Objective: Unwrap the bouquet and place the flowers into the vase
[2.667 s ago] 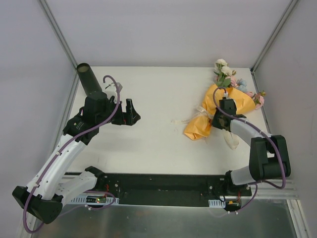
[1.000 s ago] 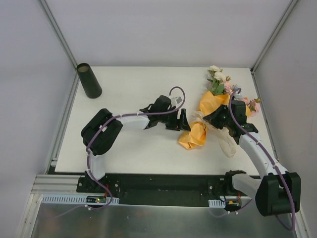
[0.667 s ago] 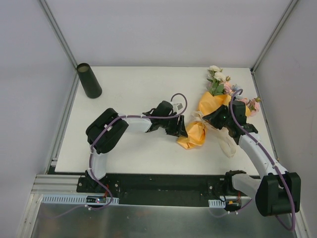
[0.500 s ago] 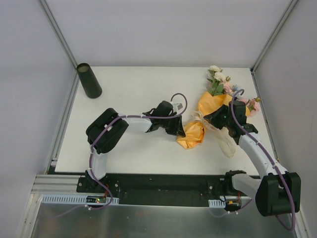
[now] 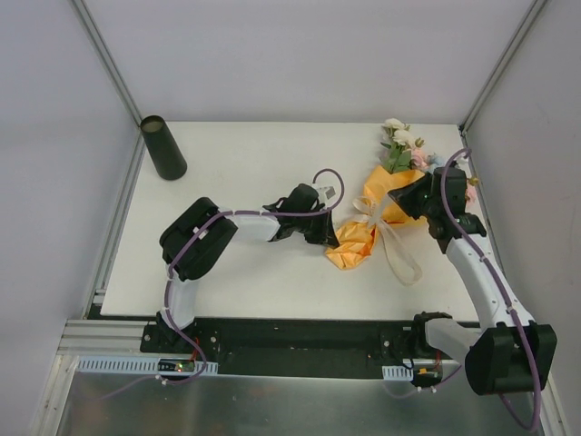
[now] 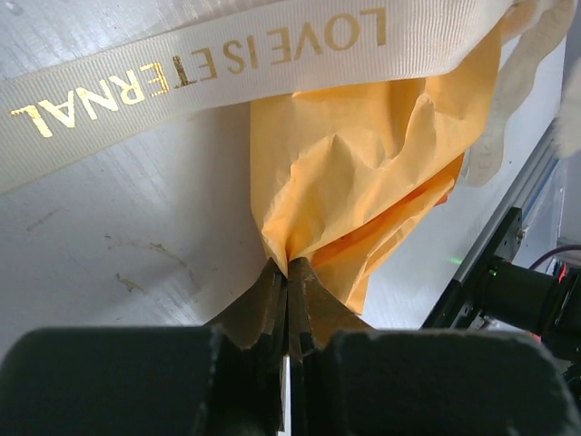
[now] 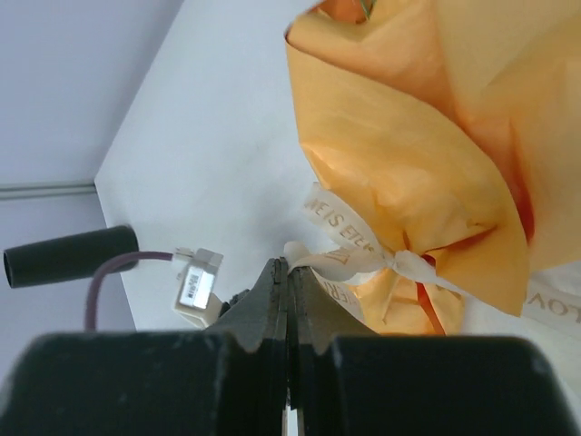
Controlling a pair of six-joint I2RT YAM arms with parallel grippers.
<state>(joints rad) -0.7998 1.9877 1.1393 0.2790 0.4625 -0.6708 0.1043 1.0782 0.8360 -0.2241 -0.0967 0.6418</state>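
Observation:
The bouquet lies at the right of the table, its orange paper (image 5: 356, 245) crumpled round the stems. The flowers (image 5: 400, 142) stick out at the far end, cream, pink and green. My left gripper (image 5: 332, 238) is shut on the near end of the orange paper (image 6: 363, 182), pinched at its tip (image 6: 287, 269). My right gripper (image 5: 402, 203) is shut on a strand of the cream ribbon (image 7: 340, 238), close to the knot; its tip is (image 7: 287, 266). The printed ribbon (image 6: 227, 64) runs across the left wrist view. The dark vase (image 5: 163, 147) stands upright at the far left corner.
A long loop of ribbon (image 5: 394, 259) trails on the table toward the near edge. Side walls and metal frame posts (image 5: 107, 54) bound the table. The left wrist's white connector (image 7: 195, 283) shows just beyond my right fingertips.
My left gripper has closed on the paper's near end. My right gripper has moved up, still shut on the ribbon, and the ribbon loop has drawn out longer.

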